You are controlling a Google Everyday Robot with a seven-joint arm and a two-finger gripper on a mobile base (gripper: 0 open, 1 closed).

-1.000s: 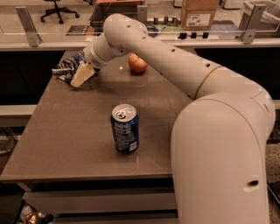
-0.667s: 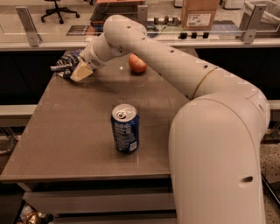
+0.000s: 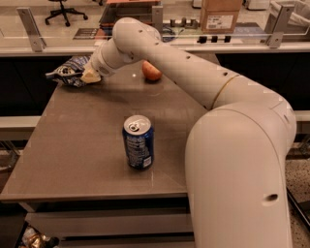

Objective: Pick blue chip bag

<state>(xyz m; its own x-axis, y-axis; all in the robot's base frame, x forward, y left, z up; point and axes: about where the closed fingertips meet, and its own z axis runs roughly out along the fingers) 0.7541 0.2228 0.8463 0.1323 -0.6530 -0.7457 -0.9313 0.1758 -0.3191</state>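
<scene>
- The blue chip bag point(image 3: 68, 71) is in the upper left of the frame, at the far left corner of the counter point(image 3: 82, 145). Its left end reaches past the counter's edge, over the dark background.
- The bag's long axis runs roughly left to right across the frame. Its crumpled left end points toward the left edge and its right end toward the gripper.
- The gripper point(image 3: 91, 76) is just right of the bag and meets its right end. The jaws are clamped on that end, and one cream-coloured tip shows against the dark foil.
- The white arm point(image 3: 193, 68) comes in from the large body at the lower right and slants up and left across the frame to the gripper.
- There is one blue chip bag, one blue soda can point(image 3: 138, 143) and one apple point(image 3: 151, 71).
- The can stands upright near the middle of the counter, well apart from the bag.
- The apple sits at the far edge, right of the gripper and partly behind the arm.
- Beyond the counter, one cardboard box point(image 3: 220, 14) stands at the top right.
</scene>
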